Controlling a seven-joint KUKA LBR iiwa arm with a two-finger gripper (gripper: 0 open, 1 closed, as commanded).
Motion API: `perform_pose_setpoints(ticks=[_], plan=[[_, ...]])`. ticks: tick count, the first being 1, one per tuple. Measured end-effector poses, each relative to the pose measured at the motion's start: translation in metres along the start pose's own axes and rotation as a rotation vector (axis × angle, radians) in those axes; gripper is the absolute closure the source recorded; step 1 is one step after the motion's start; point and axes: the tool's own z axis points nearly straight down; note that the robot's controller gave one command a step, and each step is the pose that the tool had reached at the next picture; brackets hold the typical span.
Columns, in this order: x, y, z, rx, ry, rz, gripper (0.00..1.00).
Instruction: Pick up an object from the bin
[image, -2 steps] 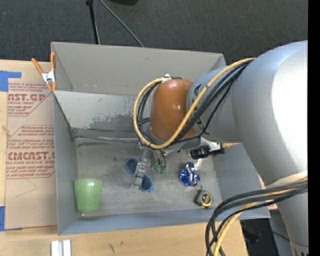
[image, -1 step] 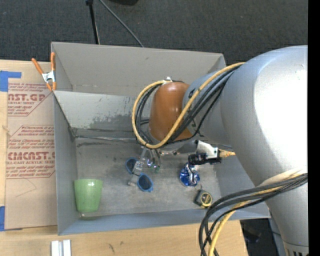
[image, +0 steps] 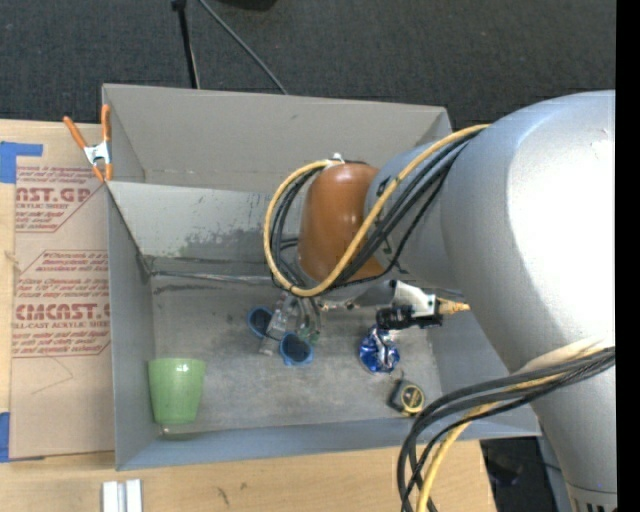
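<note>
— Where is the gripper (image: 291, 325) in the camera view?
— I see it down low over the middle of the bin (image: 200, 215) floor, right at a small blue thing (image: 295, 350) with two round ends. I cannot tell whether it is spread or pinching.
— What lies near it?
— A crumpled blue piece (image: 378, 352) sits just toward the view's right. Below that is a black-and-yellow disc (image: 407, 397). A green cup (image: 176, 390) stands well apart in the lower left corner.
</note>
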Motion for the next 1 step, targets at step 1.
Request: perform_pose_setpoints(ticks=[1], plan=[[0.0564,0.0114,-0.145,-0.005,-0.006,-0.045,1.0]])
